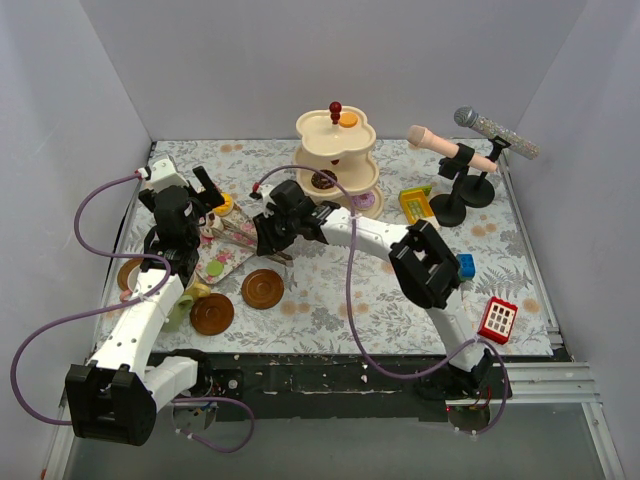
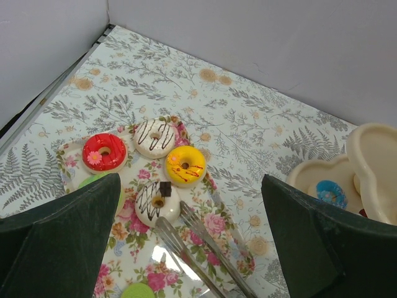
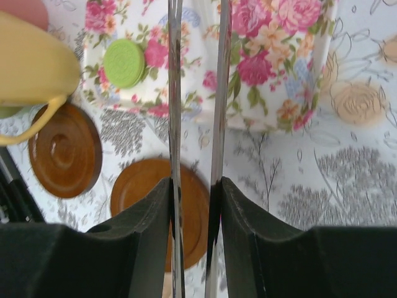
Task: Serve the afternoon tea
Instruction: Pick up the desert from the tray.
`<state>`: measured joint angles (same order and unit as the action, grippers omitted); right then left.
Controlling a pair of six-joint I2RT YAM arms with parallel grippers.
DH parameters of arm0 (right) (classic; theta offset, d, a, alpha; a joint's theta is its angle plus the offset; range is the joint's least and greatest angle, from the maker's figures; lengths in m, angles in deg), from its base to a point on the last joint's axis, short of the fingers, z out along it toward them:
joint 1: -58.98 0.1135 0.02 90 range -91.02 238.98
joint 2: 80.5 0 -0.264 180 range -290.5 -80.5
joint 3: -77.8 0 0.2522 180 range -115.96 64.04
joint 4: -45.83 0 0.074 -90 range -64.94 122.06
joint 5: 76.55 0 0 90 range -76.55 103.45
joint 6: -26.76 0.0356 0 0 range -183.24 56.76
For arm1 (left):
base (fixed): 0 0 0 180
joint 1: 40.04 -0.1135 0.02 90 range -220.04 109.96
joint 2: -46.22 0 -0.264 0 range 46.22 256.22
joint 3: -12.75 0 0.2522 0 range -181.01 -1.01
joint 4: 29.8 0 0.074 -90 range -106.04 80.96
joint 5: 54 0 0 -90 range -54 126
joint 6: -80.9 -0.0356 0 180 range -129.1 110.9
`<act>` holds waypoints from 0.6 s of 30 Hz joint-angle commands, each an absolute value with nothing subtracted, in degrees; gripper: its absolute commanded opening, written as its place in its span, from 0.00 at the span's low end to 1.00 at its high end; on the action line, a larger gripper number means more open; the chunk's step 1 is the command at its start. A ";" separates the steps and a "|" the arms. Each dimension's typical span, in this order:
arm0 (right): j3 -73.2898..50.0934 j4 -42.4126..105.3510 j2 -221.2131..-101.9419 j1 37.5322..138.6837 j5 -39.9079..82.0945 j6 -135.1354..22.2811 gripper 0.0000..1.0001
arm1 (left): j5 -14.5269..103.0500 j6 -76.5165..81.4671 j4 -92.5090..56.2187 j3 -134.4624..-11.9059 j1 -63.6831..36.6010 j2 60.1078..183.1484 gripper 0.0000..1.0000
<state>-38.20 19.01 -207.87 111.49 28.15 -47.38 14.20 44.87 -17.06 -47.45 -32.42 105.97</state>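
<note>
- While I watch from beside the table, the overhead view shows the right gripper [image 1: 270, 232] stretched across to the floral tray [image 1: 222, 262]. The metal tongs [image 1: 240, 232] jut out ahead of its fingers.
- The left gripper [image 1: 207, 195] hangs over the tray's far end, jaws spread wide and empty.
- Off to the right gripper's right rises the three-tier stand [image 1: 338, 160], with a few sweets on its tiers. The brown saucers [image 1: 262, 288] lie just in front of that gripper.
- From the left wrist, four sweets sit on the tray between the parted fingers [image 2: 62, 236]: a red donut [image 2: 104, 152], a striped donut [image 2: 154, 136], a yellow donut [image 2: 185, 165] and a chocolate-topped donut [image 2: 157, 202].
- The tong tips lie just beside the chocolate-topped donut. Beyond the right-hand finger a blue donut [image 2: 325, 192] rests on a tier of the stand.
- From the right wrist, the fingers press on both tong arms, squeezing them nearly parallel with a narrow gap between.
- A green disc [image 3: 124, 62] lies on the tray left of the arms, and a yellow cup [image 3: 31, 56] sits further left.
- The donuts look small, light and glossy, so I would expect them to slip. Pinching one across its outer ring with the tong tips seems safest, with a gentle and steady squeeze.
</note>
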 commanded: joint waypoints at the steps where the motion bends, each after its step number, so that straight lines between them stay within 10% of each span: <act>1: -32.13 24.33 -196.88 111.54 27.34 -48.04 0.20 | 14.38 44.77 -17.54 -47.07 -32.22 105.64 0.98; 18: -15.60 23.72 -177.37 111.19 21.54 -48.65 0.18 | 14.56 45.39 -17.36 -47.07 -32.13 106.08 0.98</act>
<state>-17.06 21.87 -184.79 111.49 23.95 -47.60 14.61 45.18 -17.32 -47.43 -32.38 106.12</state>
